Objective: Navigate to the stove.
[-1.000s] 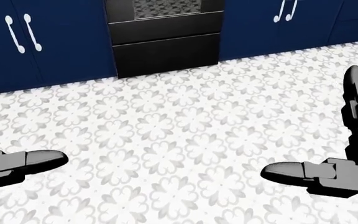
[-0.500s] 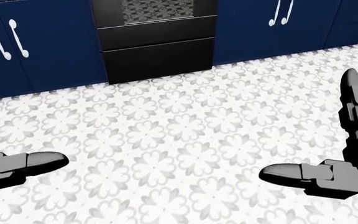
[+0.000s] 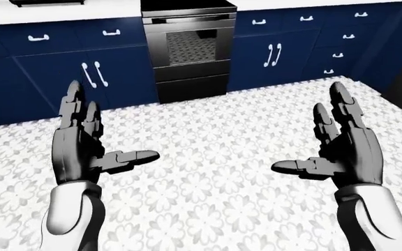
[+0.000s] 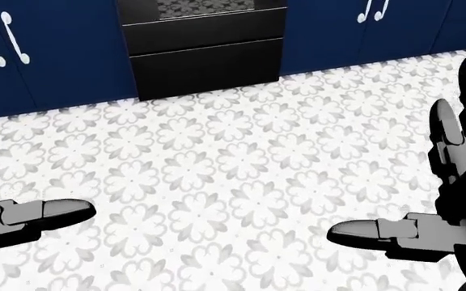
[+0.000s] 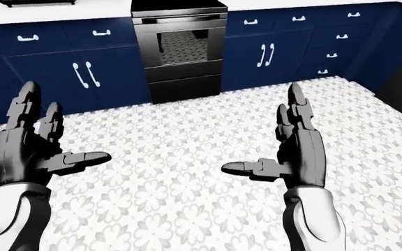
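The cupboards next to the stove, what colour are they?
Dark blue cupboards with white handles, clearest in the left-eye view.

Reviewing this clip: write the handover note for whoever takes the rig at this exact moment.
Left robot hand: open, empty, fingers up, thumb pointing inward.
Right robot hand: open, empty, same pose.
Stove: black, at top centre of the left-eye view, set between navy cabinets under a white counter.
Done: the robot faces the stove, slightly left of the view's centre.
Left: cross the bare stretch of patterned floor that lies between the robot and the stove, then stop at the oven door.
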